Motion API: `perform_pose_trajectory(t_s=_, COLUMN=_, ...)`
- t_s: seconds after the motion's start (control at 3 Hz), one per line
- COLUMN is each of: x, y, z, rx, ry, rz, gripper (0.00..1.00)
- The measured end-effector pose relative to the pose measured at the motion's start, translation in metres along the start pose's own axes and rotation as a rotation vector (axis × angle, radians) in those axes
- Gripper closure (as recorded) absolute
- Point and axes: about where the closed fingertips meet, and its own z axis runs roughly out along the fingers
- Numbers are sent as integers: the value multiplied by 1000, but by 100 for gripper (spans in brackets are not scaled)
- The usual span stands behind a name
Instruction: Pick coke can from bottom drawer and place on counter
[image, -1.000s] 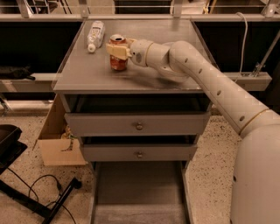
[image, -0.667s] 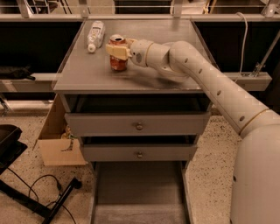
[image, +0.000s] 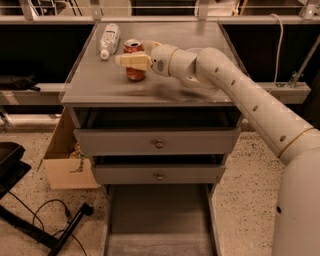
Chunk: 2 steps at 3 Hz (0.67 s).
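— Well, start at the left. What stands there?

— On the floor at 8 o'clock from the cabinet, an open brown cardboard box (image: 65, 167); what is in it I cannot make out. On the counter (image: 150, 92), toward its far left corner, a white plastic bottle (image: 109, 39) lies on its side, cap toward the camera. Its label is not readable.

— And the coke can?

— The coke can (image: 135, 74) stands upright on the counter, at 5 o'clock from the bottle and just beside it. It is a small red cylinder with a silver top. There is pale marking on the red side, but no word can be read.

— Where is the gripper?

— The gripper (image: 132, 54) is at the can, above the counter's left half. One pale finger crosses the can's front at mid-height, the other shows behind it at 1 o'clock; the jaws are open, with the can between them.

— Further right?

— The white arm (image: 240, 95) runs off toward 4 o'clock. Under the counter, two shallow grey drawers each carry a small round knob (image: 159, 144). At 6 o'clock the bottom drawer (image: 157, 225) stands pulled out, showing its flat grey floor.
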Motion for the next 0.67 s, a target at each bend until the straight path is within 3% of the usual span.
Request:
perform_pose_trajectory(t_s=0.33, x=-34, y=20, z=-19, rx=27, ry=-58, rz=-47, gripper=0)
perform_pose_trajectory(t_s=0.67, x=-64, y=42, z=-57, rx=95, ry=-74, rz=-117, gripper=0)
